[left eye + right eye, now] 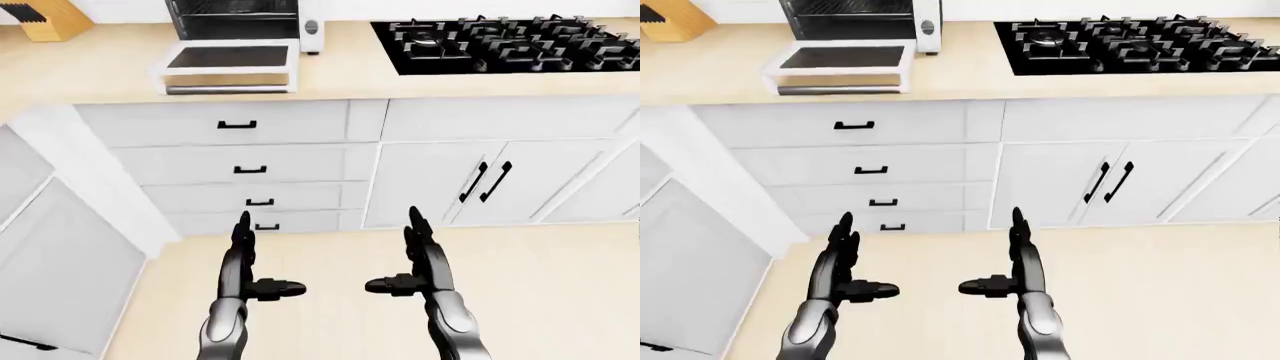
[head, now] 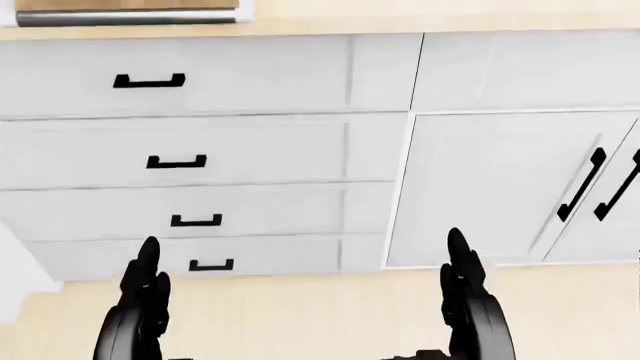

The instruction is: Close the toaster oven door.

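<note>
The toaster oven (image 1: 240, 19) stands on the counter at the top left of the left-eye view, its dark cavity exposed. Its door (image 1: 228, 66) lies folded down flat over the counter, glass up, with a grey handle bar along its near edge (image 2: 125, 16). My left hand (image 1: 250, 259) and right hand (image 1: 408, 259) hover low in the view, far below the counter and over the floor. Both are open, fingers straight and thumbs pointing inward toward each other, holding nothing. In the head view only the fingertips (image 2: 148, 259) of each hand show.
A drawer stack with black handles (image 1: 237, 124) fills the cabinet under the oven. Double cabinet doors (image 1: 485, 181) stand to the right, under a black gas cooktop (image 1: 510, 41). A wooden knife block (image 1: 45, 16) sits top left. A white cabinet corner (image 1: 70, 225) juts out at left.
</note>
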